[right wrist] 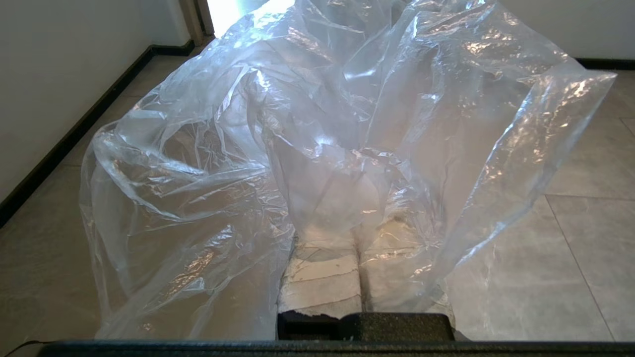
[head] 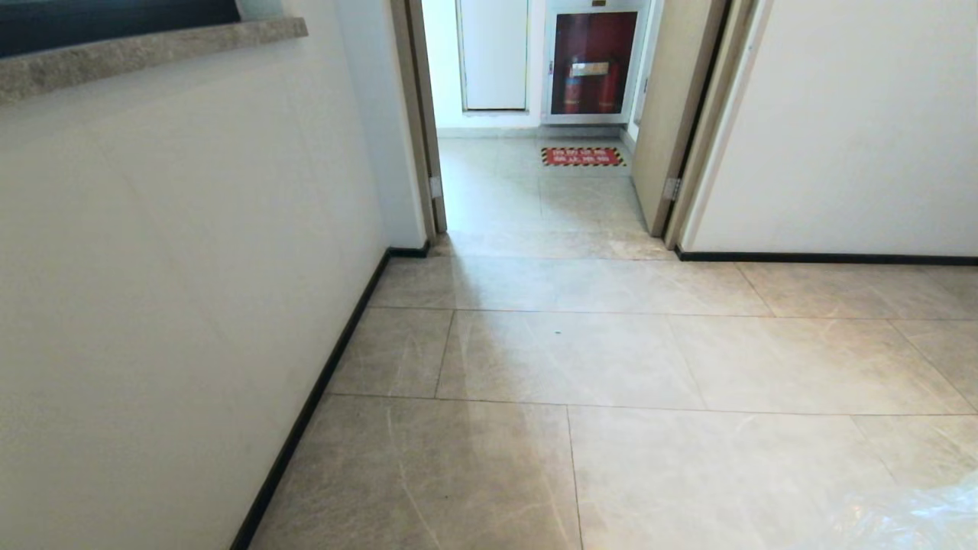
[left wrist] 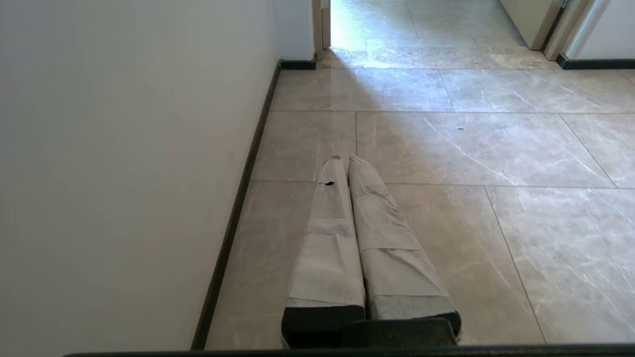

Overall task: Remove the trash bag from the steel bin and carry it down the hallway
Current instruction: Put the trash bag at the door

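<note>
Carrying stage. We hold the bag [right wrist: 317, 148] in the right gripper [right wrist: 358, 233], whose taped fingers [right wrist: 322, 277] are pressed together with the clear film pinched between them; the plastic billows over the fingers and hangs above the hallway floor [head: 611, 359]. In the head view only a corner of the bag [head: 928, 516] shows, at the lower right. The left gripper [left wrist: 346, 159] is closed on nothing, low near the left wall [left wrist: 124, 148].

To carry well, we should keep the pinch firm, keep the film clear of the tiles so it cannot drag or catch, and steer for the middle of the doorway [head: 535, 153], away from the baseboard [head: 313, 397] and door frame [head: 676, 176].

Hidden or unclear: the bin is in no view. The right fingertips are veiled by folds of film, so how much plastic they have caught is uncertain. The pale mass behind the film is the taped fingers; no rubbish shows in the bag. Neither arm appears in the head view.
</note>
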Tool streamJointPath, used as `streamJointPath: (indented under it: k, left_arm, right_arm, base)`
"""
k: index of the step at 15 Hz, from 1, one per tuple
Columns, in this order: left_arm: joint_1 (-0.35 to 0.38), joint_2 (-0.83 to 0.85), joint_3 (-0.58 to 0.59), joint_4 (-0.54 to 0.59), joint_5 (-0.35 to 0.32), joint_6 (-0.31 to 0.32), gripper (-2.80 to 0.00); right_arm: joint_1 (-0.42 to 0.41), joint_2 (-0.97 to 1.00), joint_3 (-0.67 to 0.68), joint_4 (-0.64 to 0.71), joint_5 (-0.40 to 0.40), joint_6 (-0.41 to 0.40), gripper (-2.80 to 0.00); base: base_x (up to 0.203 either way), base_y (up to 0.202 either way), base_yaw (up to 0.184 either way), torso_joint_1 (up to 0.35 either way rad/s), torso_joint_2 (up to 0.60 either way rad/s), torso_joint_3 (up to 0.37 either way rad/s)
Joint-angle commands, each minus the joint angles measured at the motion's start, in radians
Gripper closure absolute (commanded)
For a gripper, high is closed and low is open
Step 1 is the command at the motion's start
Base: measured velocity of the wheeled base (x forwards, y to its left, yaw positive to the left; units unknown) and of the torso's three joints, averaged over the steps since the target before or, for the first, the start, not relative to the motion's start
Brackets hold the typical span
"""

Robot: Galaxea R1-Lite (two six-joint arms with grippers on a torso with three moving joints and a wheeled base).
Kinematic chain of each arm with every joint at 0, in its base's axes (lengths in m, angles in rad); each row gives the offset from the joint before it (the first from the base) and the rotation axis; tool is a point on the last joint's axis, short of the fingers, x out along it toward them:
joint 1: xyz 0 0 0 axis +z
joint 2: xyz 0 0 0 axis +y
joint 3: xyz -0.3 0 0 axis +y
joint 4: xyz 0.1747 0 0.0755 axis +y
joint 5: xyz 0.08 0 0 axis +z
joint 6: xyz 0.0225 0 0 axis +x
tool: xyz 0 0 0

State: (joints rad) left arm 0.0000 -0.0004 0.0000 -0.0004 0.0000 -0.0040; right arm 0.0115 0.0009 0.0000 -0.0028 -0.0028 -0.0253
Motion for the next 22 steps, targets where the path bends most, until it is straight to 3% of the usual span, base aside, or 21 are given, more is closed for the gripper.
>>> streamJointPath:
  k: [1,17,22]
  left_arm:
    - [0.000,-0.001,0.000,0.000,0.000,-0.001,0.00]
    - [0.000,0.000,0.000,0.000,0.000,0.004,0.00]
    - [0.000,0.000,0.000,0.000,0.000,0.004,0.00]
  right_arm:
    - [0.001,0.001,0.002,0.000,0.000,-0.001,0.00]
    - [0.001,0.001,0.002,0.000,0.000,-0.001,0.00]
    - [0.001,0.001,0.002,0.000,0.000,-0.001,0.00]
  base:
    - [0.176,0.000,-0.006,0.002,0.00,0.007]
    - [0.190,0.000,0.000,0.002,0.00,0.002]
    - [0.020,0.000,0.000,0.000,0.00,0.001]
